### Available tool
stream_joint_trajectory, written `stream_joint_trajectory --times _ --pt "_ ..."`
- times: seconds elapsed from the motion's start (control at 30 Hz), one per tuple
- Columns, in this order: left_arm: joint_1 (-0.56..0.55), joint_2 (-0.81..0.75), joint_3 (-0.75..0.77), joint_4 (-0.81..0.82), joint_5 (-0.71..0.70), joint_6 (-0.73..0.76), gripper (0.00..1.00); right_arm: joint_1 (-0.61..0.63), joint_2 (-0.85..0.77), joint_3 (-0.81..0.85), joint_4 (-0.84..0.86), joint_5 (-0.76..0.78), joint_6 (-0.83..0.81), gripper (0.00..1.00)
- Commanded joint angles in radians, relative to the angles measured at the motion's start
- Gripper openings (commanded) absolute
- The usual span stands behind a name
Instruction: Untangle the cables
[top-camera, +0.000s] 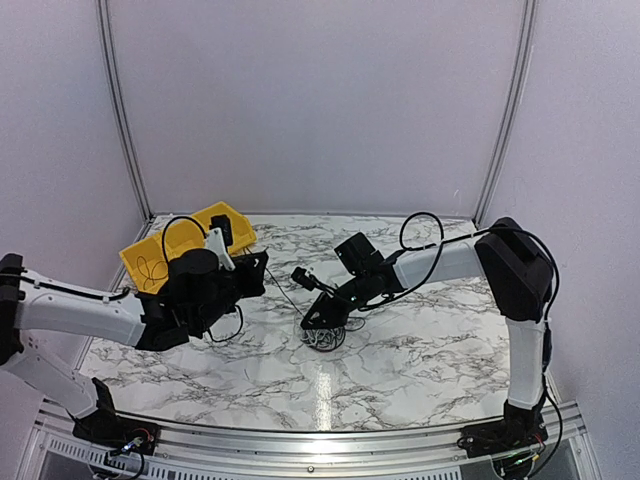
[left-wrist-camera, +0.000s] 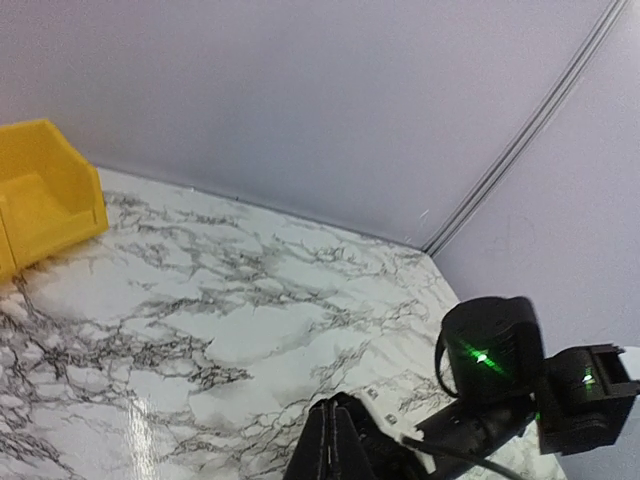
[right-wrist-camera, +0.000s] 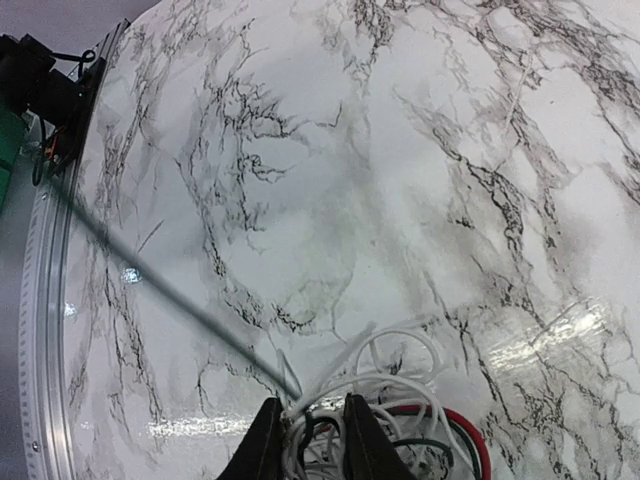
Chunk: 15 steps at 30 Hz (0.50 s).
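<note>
The cables are a small tangle of white, red, green and dark loops lying on the marble table; they also show in the top view. My right gripper points down onto the tangle, its jaws part open around several white strands. One thin dark cable runs taut from the tangle towards my left gripper, showing as a thin line in the top view. The left fingers are pressed together above the table; the strand between them is hidden.
A yellow bin stands at the back left behind the left arm and shows in the left wrist view. The right arm's wrist and camera sit close to the left fingers. White walls enclose the table.
</note>
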Motion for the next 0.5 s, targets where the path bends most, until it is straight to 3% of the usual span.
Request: stream_joint_trajectory --times 0.0,0.2,0.47 --pt "0.000 -0.149 0.030 0.037 -0.089 0.188 0.00 0.009 0.029 -0.005 -0.010 0.002 -0.001 0.20" --pt "0.000 -0.271 0.109 -0.006 -0.118 0.341 0.00 0.010 0.036 0.007 -0.037 0.022 -0.010 0.27" --pt "0.000 -0.354 0.341 -0.168 -0.144 0.576 0.00 0.009 0.030 0.000 -0.050 0.028 -0.022 0.20"
